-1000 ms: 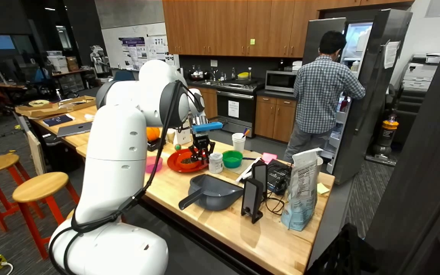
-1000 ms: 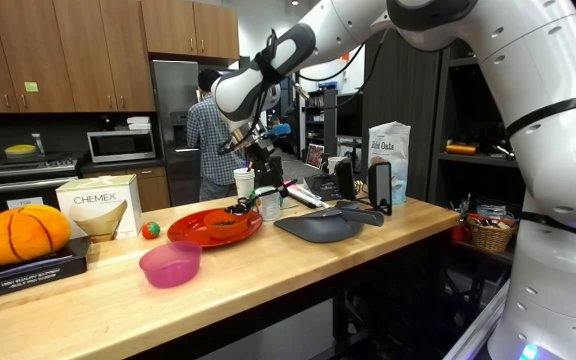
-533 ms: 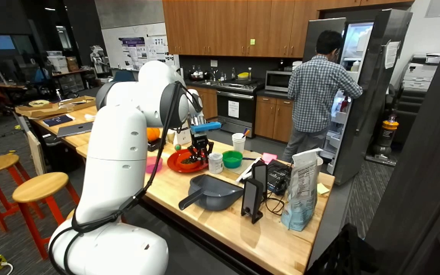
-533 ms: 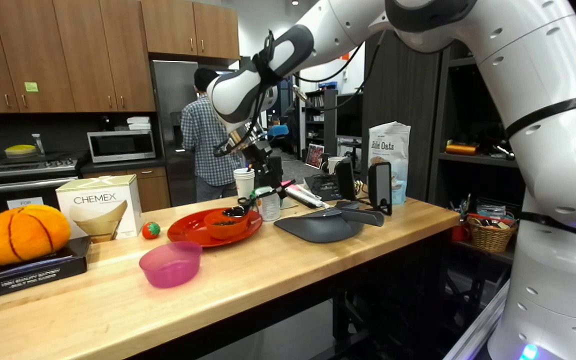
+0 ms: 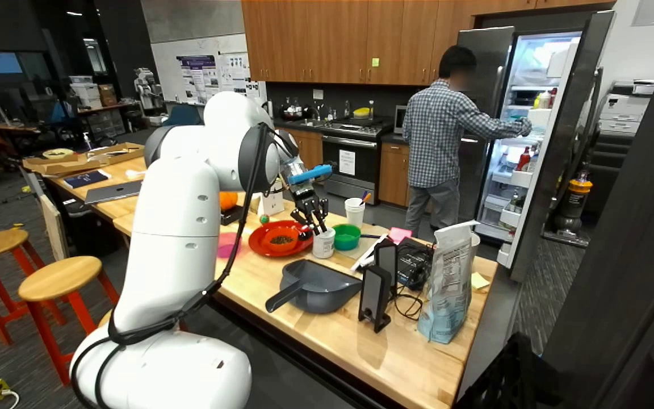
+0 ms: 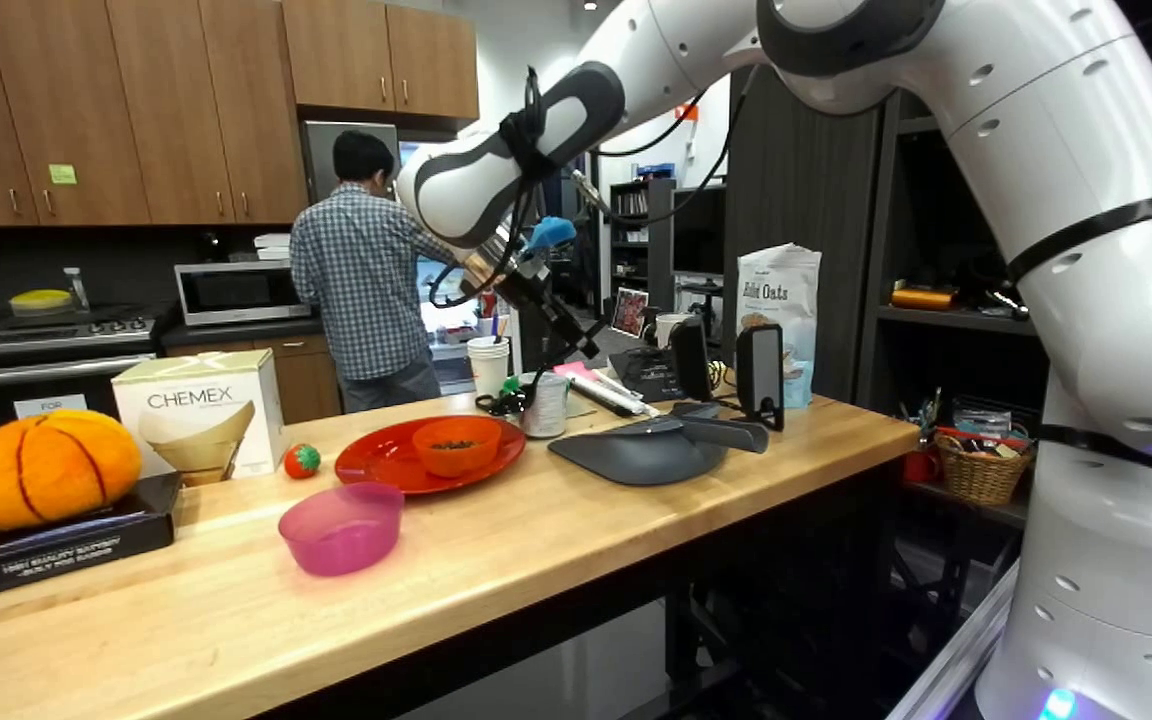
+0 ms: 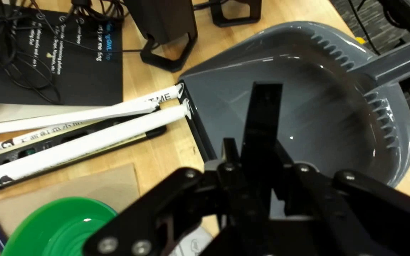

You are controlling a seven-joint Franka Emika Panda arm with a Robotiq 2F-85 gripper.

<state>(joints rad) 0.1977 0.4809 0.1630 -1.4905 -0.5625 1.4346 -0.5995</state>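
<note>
Checking wrist view, I had the gripper (image 7: pixel 255 158) pinching a black spoon (image 7: pixel 263 110) by its flat handle, scoop hidden. In an exterior view the scoop (image 6: pixel 508 402) showed beside the white jar (image 6: pixel 548 408), contact unclear. Glossy green bowl (image 7: pixel 62 227) was cut off.

Orange pumpkin (image 6: pixel 46 468) on black box (image 6: pixel 66 545); Chemex carton (image 6: pixel 198 408) near.

Beneath the end effector (image 6: pixel 584 343), the counter (image 6: pixel 496 520) looks smooth wood, the nearby dustpan (image 7: pixel 319 113) glossy plastic, and the green bowl (image 7: pixel 62 227) shiny plastic.
</note>
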